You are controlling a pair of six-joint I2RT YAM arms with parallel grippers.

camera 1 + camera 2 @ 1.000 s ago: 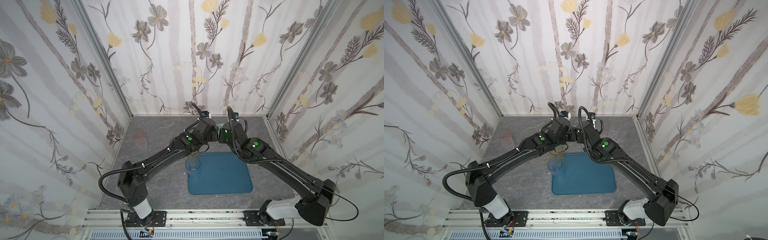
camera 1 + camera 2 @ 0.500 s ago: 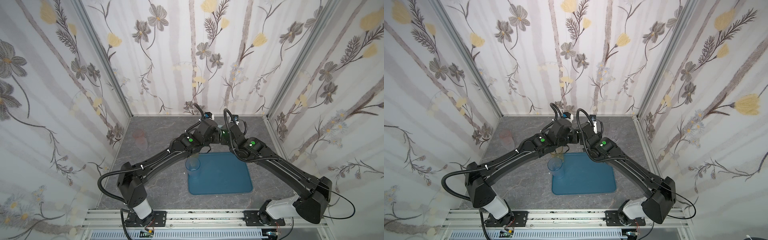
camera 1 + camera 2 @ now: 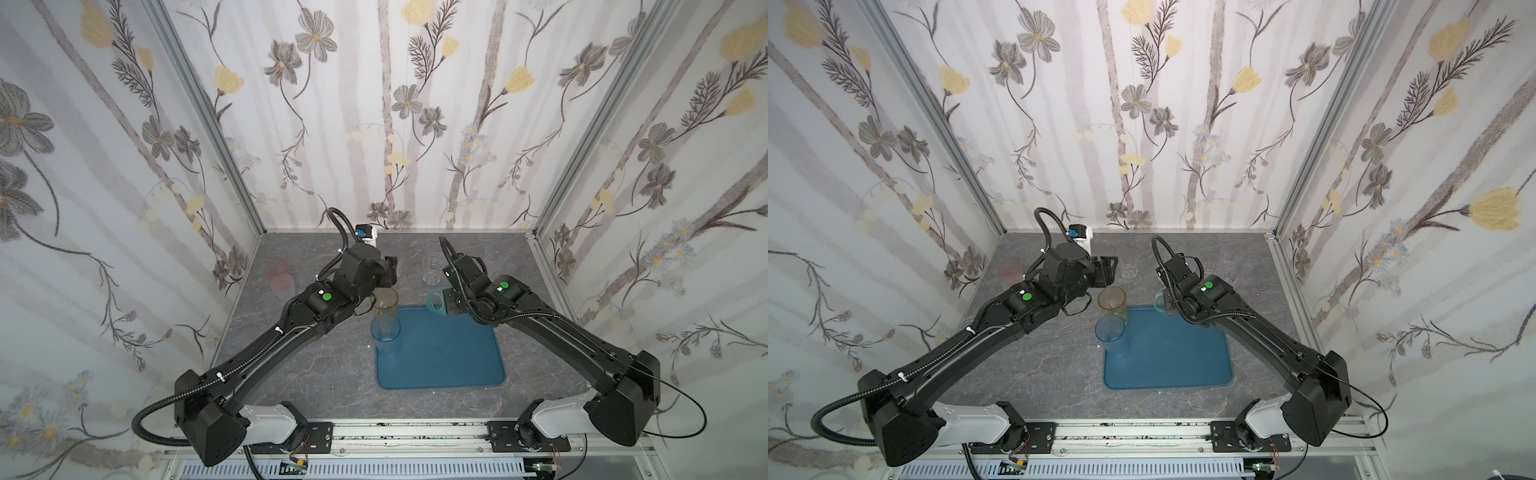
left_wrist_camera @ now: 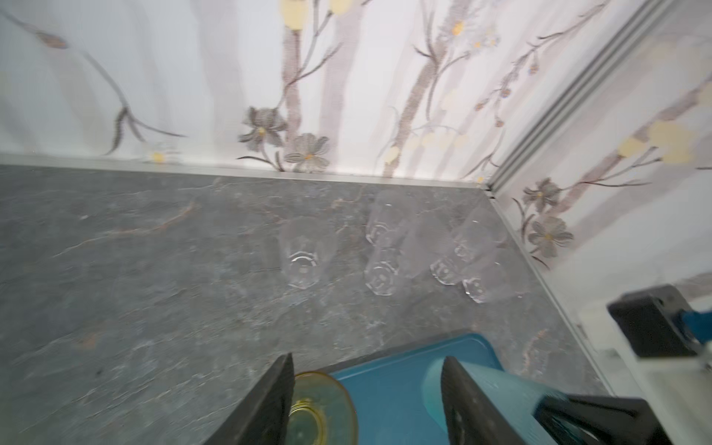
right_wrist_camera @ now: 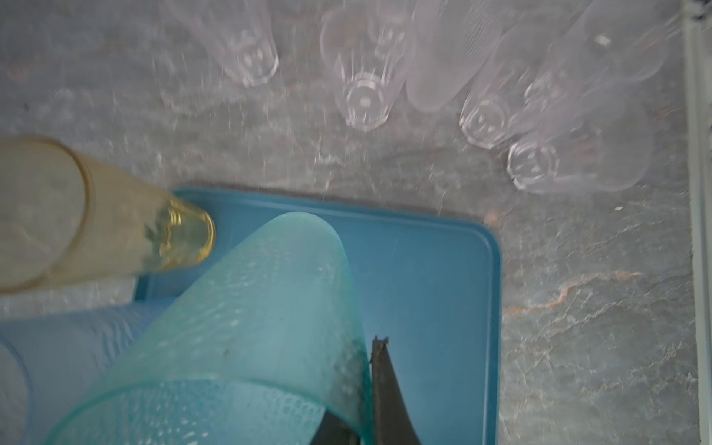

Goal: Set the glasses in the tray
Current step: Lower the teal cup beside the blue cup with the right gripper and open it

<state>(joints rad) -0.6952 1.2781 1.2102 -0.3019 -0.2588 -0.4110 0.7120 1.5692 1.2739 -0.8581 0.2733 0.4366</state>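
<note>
Left arm (image 3: 270, 345): we stretch forward toward centre.
Left gripper (image 4: 366, 389): our jaws stand apart.
Right gripper (image 5: 370, 370): our jaws pinch together.

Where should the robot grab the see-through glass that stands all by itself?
Probably by its rim, from above. The lone clear glass stands upright, mouth up, so one finger can go inside and one outside its wall. Come in on the side facing away from the other clear glasses, which crowd close together.

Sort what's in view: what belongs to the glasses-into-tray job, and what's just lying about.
Job: tray, amber glass, light blue glass, teal glass in the right gripper, clear glasses, pink glass.
Lying about: nothing loose; only floral walls, mounting rail.
</note>
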